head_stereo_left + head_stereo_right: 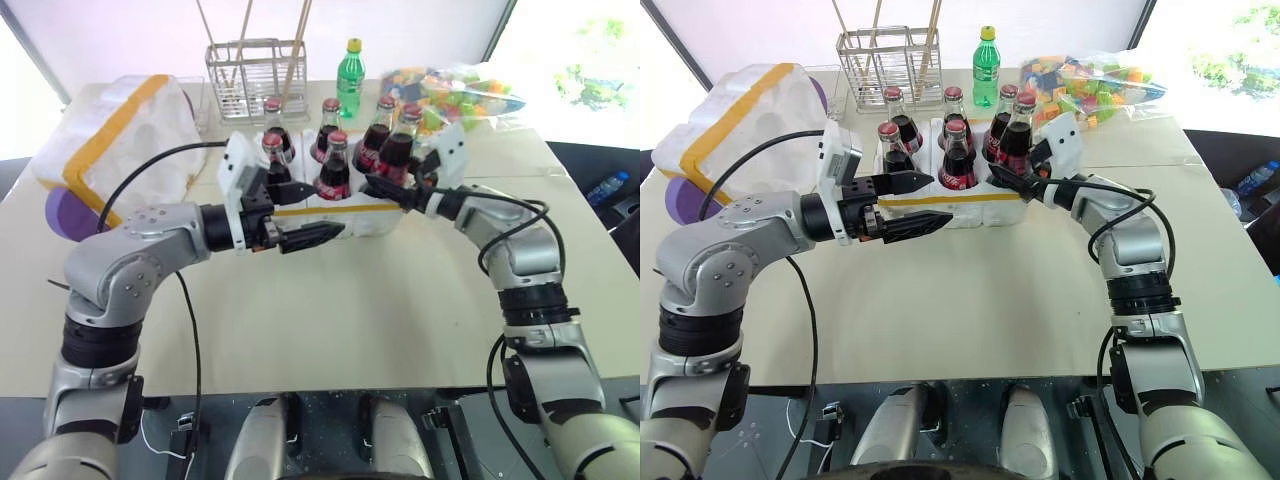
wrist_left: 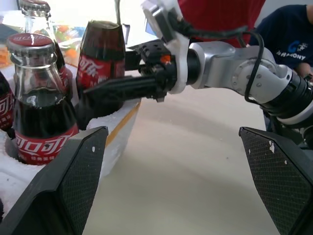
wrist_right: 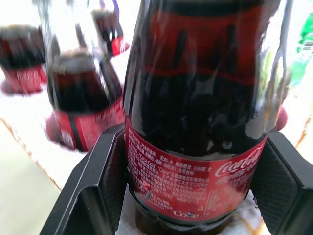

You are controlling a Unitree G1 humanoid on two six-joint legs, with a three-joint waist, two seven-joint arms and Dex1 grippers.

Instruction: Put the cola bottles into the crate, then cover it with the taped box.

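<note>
- Crate [image 1: 970, 205]: low white foam block with a yellow tape band, at table centre, about 12 o'clock from the robot.
- Six cola bottles [image 1: 957, 155] at the crate, red caps up, in two rows of three. Five stand in wells; whether the sixth is fully seated I cannot tell.
- That sixth bottle [image 1: 1016, 135] is at the near corner toward 3 o'clock. The right gripper [image 1: 1008, 178] is clamped on its lower body, one black finger on each side of the glass; the right wrist view shows the red label squeezed between the two pads [image 3: 95, 178]. Its base is over white foam.
- Right gripper comes in level from about 4 o'clock of the crate, pointing toward 10 o'clock.
- Left gripper [image 1: 915, 205]: fingers spread wide, holding nothing. It lies level just in front of the crate's near face, at its 7 o'clock corner, pointing toward 3 o'clock. One finger is up by the near-left bottle, the other along the tape band; contact cannot be told.
- Taped box [image 1: 735, 120]: large white foam box with yellow bands and a purple patch at its end, at 9 to 10 o'clock of the crate, well apart from it.
- Wire rack [image 1: 890, 60] with sticks at 12 o'clock beyond the crate; green bottle [image 1: 986, 72] with yellow cap beside it at 1 o'clock; bag of coloured pieces [image 1: 1090, 80] at 2 o'clock.
</note>
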